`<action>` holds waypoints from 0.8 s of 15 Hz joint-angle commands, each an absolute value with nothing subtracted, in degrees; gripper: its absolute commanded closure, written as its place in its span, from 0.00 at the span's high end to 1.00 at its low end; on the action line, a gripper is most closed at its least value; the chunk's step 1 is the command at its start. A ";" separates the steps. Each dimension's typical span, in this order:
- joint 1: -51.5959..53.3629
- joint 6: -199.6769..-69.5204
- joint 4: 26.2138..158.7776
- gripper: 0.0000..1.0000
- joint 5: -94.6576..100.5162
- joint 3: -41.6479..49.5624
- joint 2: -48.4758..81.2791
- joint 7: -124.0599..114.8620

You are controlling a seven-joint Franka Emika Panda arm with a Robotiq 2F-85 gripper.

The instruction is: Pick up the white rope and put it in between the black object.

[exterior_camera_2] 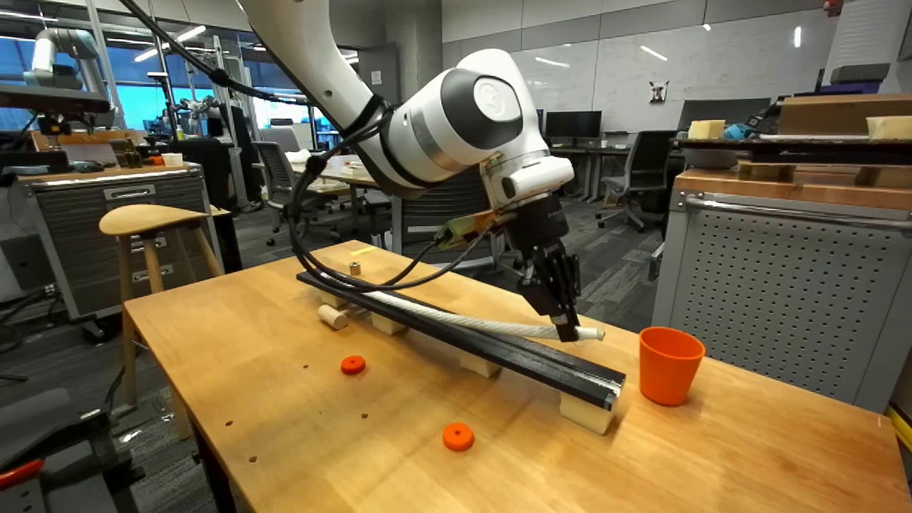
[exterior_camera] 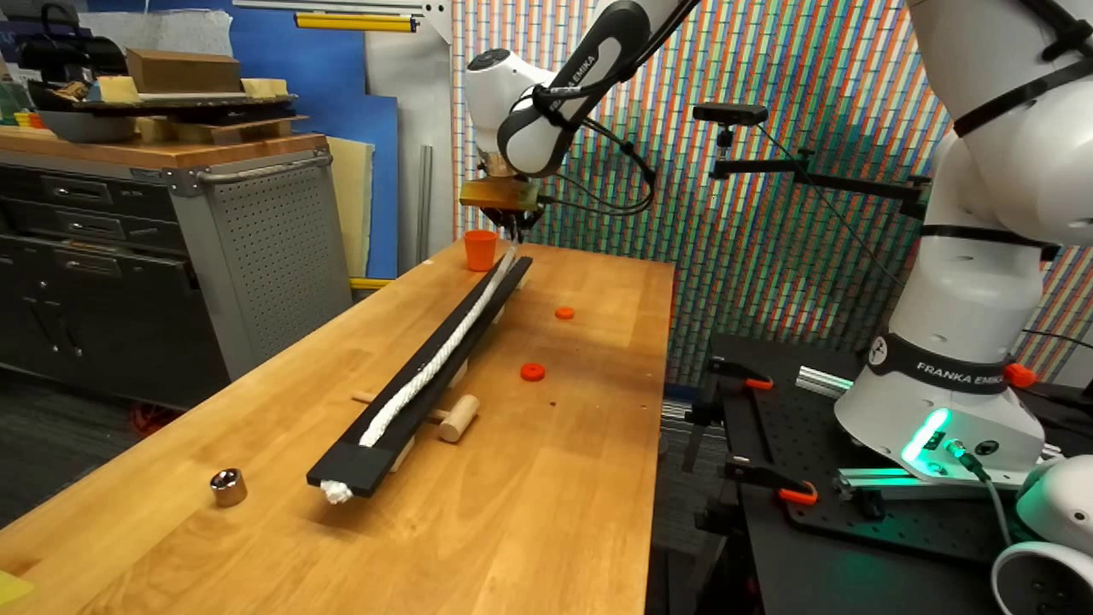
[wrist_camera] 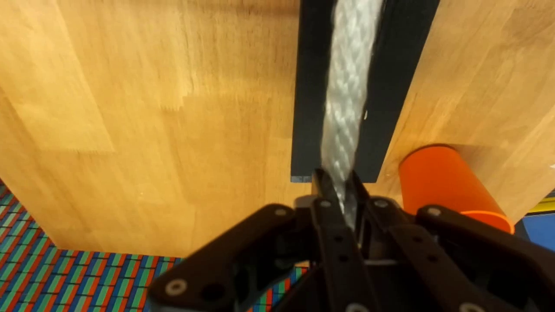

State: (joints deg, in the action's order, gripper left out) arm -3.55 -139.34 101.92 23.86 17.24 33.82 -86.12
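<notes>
The white rope (exterior_camera: 440,354) (exterior_camera_2: 491,325) (wrist_camera: 348,82) runs along the black object (exterior_camera: 369,465) (exterior_camera_2: 541,370) (wrist_camera: 392,86), a long rail raised on light blocks. At one end the rope passes under the rail's black end and a frayed white tip sticks out. Toward the other end the rope rises above the rail to my gripper (exterior_camera: 514,229) (exterior_camera_2: 568,333) (wrist_camera: 339,175). The gripper is shut on the rope near its far end, a short tip showing past the fingers. The held end is lifted over the rail, not touching it there. The groove is partly hidden beneath the rope.
An orange cup (exterior_camera: 480,250) (exterior_camera_2: 670,365) (wrist_camera: 448,182) stands beside the rail's end near my gripper. Two orange discs (exterior_camera_2: 353,365) (exterior_camera_2: 458,436) lie along one side. A wooden peg (exterior_camera: 459,418) touches or lies near the rail. A metal nut (exterior_camera: 228,487) stands near the far end.
</notes>
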 commanded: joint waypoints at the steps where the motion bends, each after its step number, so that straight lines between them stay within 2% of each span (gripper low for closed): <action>1: -3.62 -136.95 97.42 0.03 21.11 18.13 37.18 -84.70; 12: -3.41 -137.40 94.53 0.03 18.94 18.51 42.49 -84.68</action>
State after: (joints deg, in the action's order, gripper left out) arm -3.63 -138.52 98.33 20.92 17.76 40.12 -86.08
